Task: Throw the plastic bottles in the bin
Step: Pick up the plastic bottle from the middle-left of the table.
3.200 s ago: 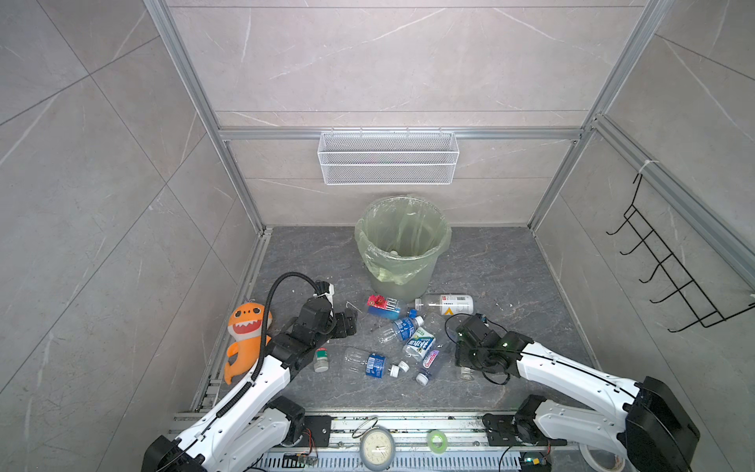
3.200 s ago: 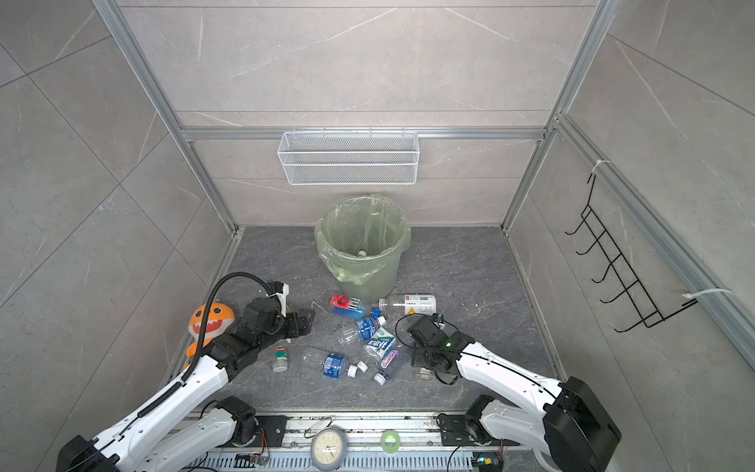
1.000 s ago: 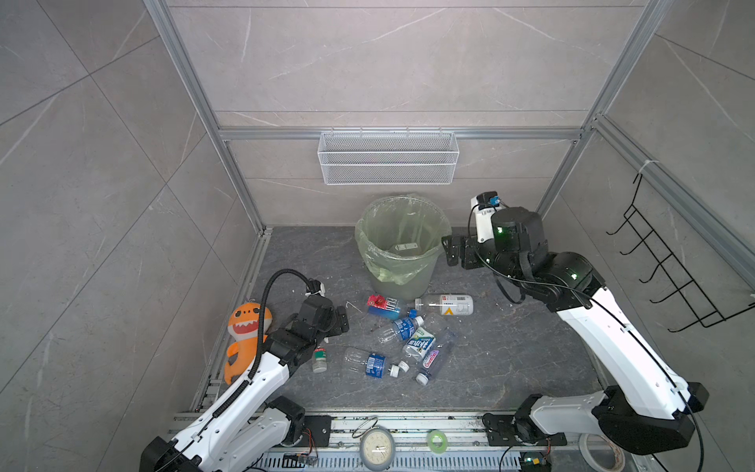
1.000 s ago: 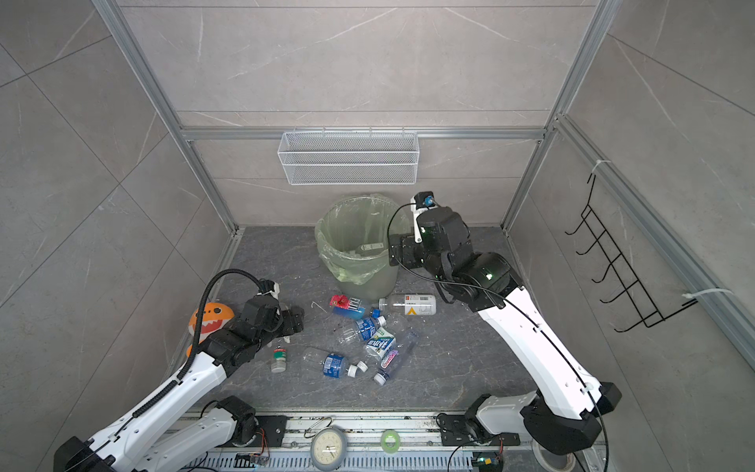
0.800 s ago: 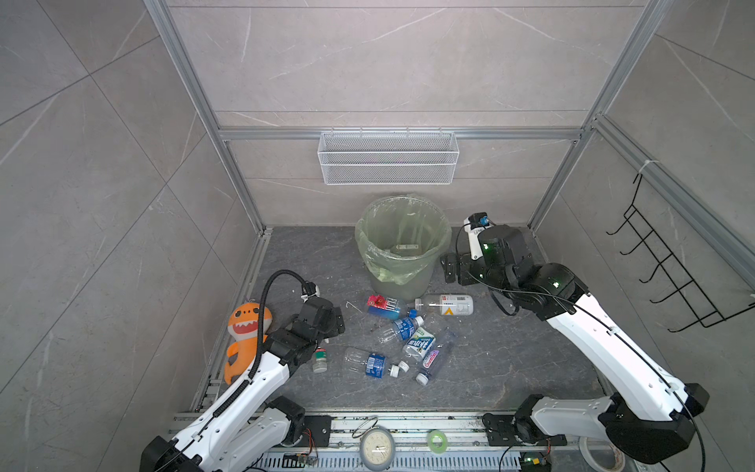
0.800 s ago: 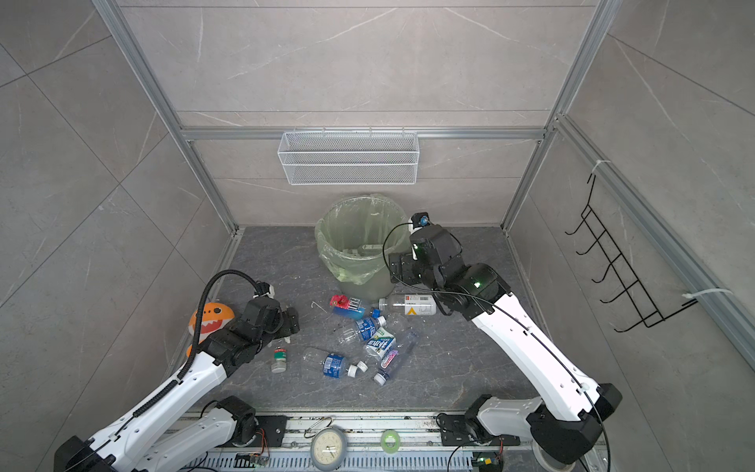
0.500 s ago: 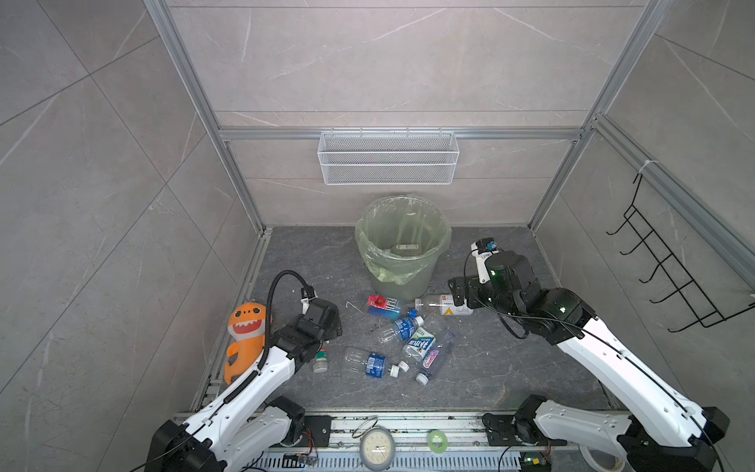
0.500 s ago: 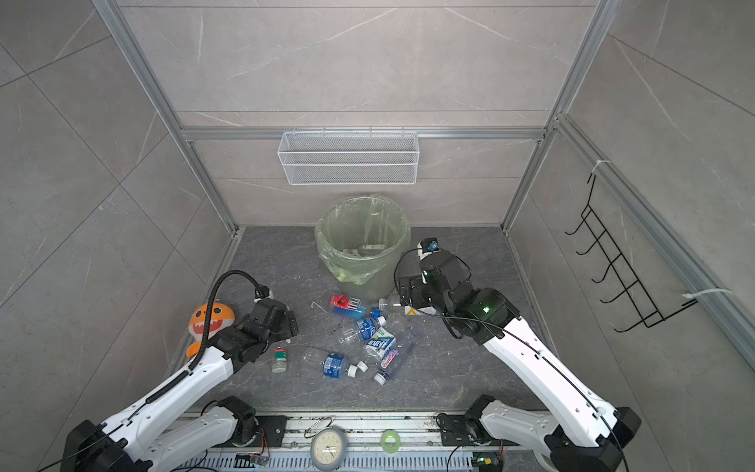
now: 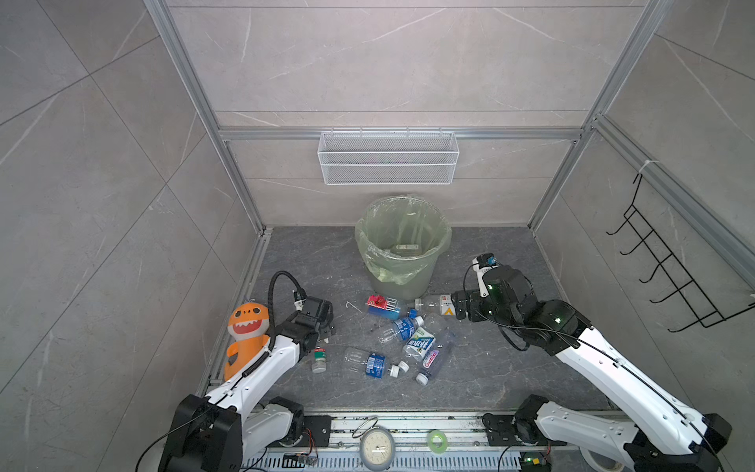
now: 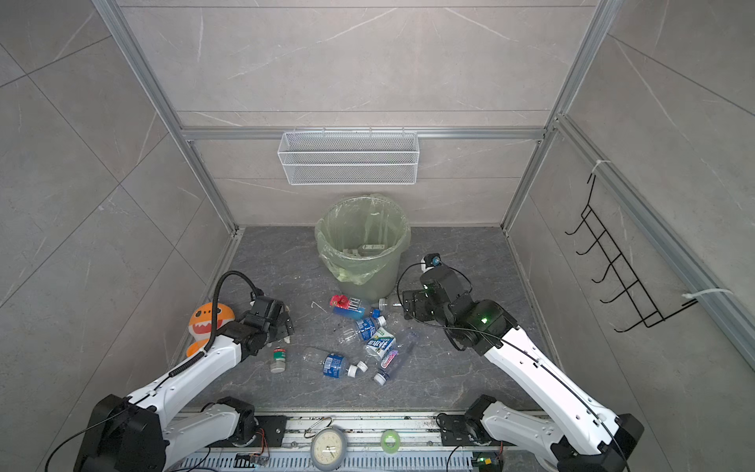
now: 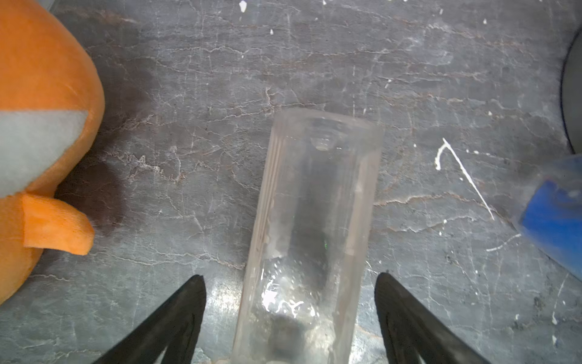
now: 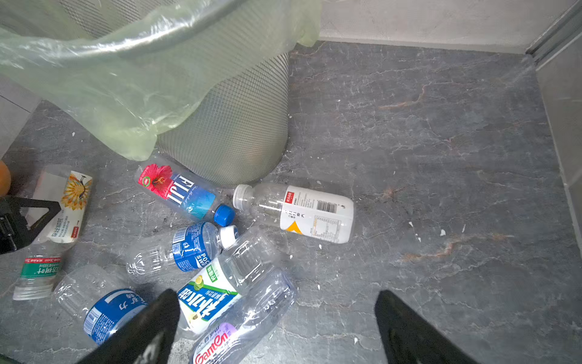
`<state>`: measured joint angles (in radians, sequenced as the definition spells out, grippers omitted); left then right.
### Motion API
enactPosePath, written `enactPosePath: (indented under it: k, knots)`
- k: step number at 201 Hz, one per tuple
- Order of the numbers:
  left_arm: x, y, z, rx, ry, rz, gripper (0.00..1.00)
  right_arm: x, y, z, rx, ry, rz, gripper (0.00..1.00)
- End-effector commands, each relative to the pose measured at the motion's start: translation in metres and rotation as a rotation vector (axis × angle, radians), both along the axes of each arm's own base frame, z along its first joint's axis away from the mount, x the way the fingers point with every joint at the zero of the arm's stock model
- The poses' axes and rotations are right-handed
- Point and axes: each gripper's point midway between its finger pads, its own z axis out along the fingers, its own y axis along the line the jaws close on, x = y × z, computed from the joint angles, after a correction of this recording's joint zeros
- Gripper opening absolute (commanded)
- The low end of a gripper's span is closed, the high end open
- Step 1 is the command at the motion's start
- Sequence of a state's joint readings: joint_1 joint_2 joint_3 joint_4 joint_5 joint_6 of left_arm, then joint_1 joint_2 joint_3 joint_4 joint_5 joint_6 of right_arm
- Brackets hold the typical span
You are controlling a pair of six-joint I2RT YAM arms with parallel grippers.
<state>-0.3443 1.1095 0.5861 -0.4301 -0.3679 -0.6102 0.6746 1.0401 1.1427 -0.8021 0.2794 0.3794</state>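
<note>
The plastic bottles lie scattered on their sides in the middle of the counter, between its near edge and the bin. The bin stands by the middle of the far edge with at least one bottle already inside. The left pincer is low near the left edge. Its jaws are spread on either side of a clear bottle with a gap on both flanks, so nothing is pinched yet. The right pincer is spread wide and empty, hanging high above a white-labelled bottle that lies at the foot of the bin.

The clear bottle looks thin, smooth and round. Jaws closing off-centre may squeeze it out or roll it toward the plush shark close by. The white-labelled bottle sits so near the bin wall that a descending finger may knock the bin or catch the loose bag. The heaped bottles touch one another, so lifting one may send its neighbours rolling. The bin is tall, so a release too low or off its mouth would bounce a bottle off the rim. Both arms heading there together could clash.
</note>
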Motion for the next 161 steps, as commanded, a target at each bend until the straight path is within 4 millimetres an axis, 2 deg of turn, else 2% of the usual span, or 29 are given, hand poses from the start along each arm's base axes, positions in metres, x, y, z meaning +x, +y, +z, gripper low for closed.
enactPosePath:
  k: [1, 112, 161]
  knots:
    - [0.007, -0.005, 0.003, -0.032, -0.031, -0.018, 0.87, -0.003, 0.001, -0.005, 0.026, 0.014, -0.012, 0.99]
    - [0.020, -0.019, -0.015, -0.058, 0.035, -0.062, 0.86, -0.007, 0.001, -0.030, 0.042, 0.062, -0.034, 0.99]
    - [0.022, -0.021, -0.022, -0.058, 0.074, -0.071, 0.80, -0.008, 0.004, -0.038, 0.057, 0.081, -0.031, 0.99]
